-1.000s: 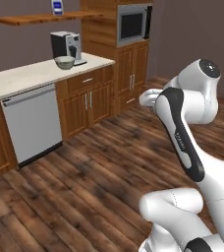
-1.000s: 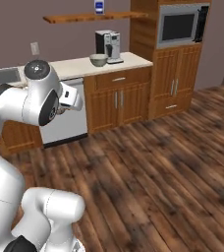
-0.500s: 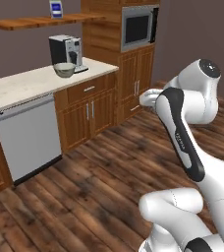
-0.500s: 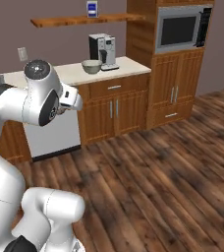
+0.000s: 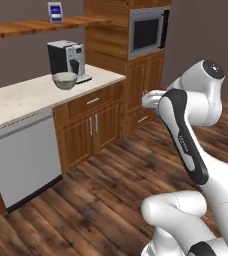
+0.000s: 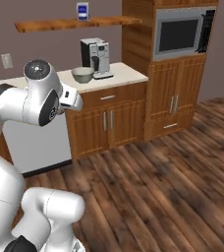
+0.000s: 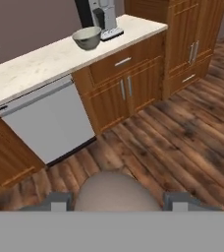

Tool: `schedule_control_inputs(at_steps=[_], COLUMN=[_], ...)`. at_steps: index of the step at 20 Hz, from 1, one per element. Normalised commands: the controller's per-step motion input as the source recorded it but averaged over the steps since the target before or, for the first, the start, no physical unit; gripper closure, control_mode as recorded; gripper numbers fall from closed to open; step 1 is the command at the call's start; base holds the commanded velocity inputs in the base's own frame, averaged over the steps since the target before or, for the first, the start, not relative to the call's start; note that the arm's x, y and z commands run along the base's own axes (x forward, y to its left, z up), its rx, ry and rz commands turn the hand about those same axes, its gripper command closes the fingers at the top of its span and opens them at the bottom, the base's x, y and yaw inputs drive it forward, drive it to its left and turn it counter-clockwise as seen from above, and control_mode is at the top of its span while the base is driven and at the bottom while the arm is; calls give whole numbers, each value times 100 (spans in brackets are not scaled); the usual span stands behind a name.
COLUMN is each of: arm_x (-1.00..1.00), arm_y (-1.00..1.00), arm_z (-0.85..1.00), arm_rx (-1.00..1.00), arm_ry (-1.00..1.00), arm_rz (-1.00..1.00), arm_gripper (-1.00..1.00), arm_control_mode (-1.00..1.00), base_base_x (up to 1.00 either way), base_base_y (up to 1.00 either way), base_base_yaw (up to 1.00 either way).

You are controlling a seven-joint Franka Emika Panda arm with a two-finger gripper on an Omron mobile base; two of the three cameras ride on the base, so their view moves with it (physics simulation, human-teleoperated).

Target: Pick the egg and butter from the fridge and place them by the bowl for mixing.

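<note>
Hand view: the hand (image 7: 115, 201) looks down over wooden floor (image 7: 182, 142) toward the counter (image 7: 45, 61); its two fingers (image 7: 57, 201) stand apart with a round brownish-grey ball, the egg (image 7: 115, 193), clamped between them.
Egg: sits between the fingertips at the bottom of the hand view, over the floor, well apart from the counter.
Bowl (image 7: 87, 38): pale grey-green, upright on the counter top, just beside the coffee machine (image 7: 103, 17); also seen in the left base view (image 5: 65, 80) and the right base view (image 6: 83, 74).
Coffee machine: dark and silver, at the counter end nearest the tall oven cabinet (image 6: 175, 74).
Counter: pale stone top over wooden drawers and doors, with a grey dishwasher (image 5: 23, 162) front beside them.
Microwave (image 6: 182, 32): built into the tall cabinet, above two wooden doors.
Shelf (image 5: 41, 25): wooden, on the wall above the counter, carrying a small blue-and-white box (image 5: 55, 11).
Arm (image 5: 196, 105): folded high over the floor in both base views, wrist pointing toward the counter.
</note>
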Motion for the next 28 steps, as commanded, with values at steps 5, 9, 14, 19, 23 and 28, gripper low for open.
schedule_control_inputs(at_steps=[5, 9, 14, 19, 23, 28], arm_x=[0, 0, 0, 0, 0, 0], arm_y=[0, 0, 0, 0, 0, 0], arm_z=[0, 0, 0, 0, 0, 0], arm_rx=[0, 0, 0, 0, 0, 0], arm_ry=[0, 0, 0, 0, 0, 0], arm_rz=[0, 0, 0, 0, 0, 0], arm_gripper=[100, 100, 100, 100, 100, 100], arm_control_mode=[100, 100, 100, 100, 100, 100], base_base_x=[94, 94, 94, 94, 94, 90], base_base_y=[-10, -7, -4, -2, -3, -9], base_base_yaw=[1, 7, 13, 18, 19, 26])
